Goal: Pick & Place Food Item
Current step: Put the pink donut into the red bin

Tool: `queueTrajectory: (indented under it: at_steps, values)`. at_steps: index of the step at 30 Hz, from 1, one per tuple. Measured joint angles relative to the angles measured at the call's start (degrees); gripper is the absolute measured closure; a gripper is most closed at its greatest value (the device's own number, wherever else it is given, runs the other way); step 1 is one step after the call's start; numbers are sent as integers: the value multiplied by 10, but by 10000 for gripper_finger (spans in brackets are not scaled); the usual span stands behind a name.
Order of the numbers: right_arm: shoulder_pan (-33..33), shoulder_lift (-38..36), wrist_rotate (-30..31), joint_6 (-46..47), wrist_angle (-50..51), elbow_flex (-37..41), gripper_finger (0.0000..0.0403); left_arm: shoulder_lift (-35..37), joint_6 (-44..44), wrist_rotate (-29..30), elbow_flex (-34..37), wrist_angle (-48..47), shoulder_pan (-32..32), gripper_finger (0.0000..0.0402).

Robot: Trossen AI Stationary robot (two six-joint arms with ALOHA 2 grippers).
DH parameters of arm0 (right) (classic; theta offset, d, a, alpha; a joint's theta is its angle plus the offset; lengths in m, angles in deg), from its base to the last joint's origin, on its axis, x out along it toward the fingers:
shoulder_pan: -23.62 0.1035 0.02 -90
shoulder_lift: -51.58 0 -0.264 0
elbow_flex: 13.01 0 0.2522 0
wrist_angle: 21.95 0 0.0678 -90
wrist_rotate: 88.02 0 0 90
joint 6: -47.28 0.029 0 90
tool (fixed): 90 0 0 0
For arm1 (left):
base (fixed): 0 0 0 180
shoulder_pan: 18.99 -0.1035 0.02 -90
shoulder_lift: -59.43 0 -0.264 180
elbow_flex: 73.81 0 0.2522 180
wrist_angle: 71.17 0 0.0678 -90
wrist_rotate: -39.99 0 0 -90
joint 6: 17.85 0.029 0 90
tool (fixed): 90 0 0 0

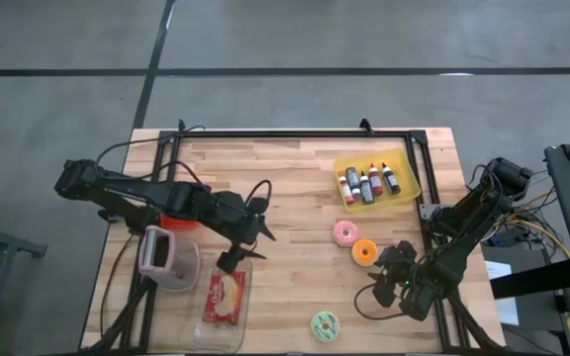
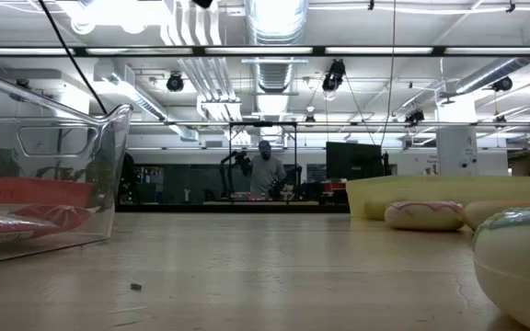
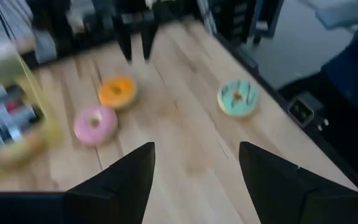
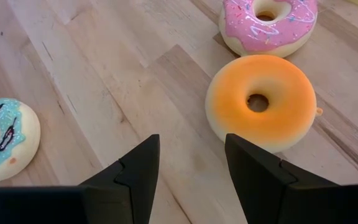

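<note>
The right gripper (image 1: 392, 275), fingers spread and empty, is being held low over the bench (image 1: 295, 188) just beside the orange donut (image 4: 261, 102). The left gripper (image 1: 243, 240), also open, is moving over the bare bench near the clear container (image 1: 222, 307). The donut should be straddled squarely before closing.

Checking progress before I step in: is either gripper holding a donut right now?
No. In the right wrist view the open right gripper is empty, the orange donut lying beyond; the left gripper is empty too.

Dark jointed arms (image 1: 146, 198) — black cables
</note>
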Motion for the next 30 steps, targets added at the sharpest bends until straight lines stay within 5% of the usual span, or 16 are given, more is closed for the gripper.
queueTrajectory:
  at_steps: [9,21,30]
  values:
    - [0,0,7,0,-1,0,225,9,71,-145,-2,16,-76,165]
    - [0,0,164,-69,-5,0,225,21,73,-154,-2,14,-137,165]
    - [0,0,169,-75,-16,0,225,74,105,-181,-1,12,-176,165]
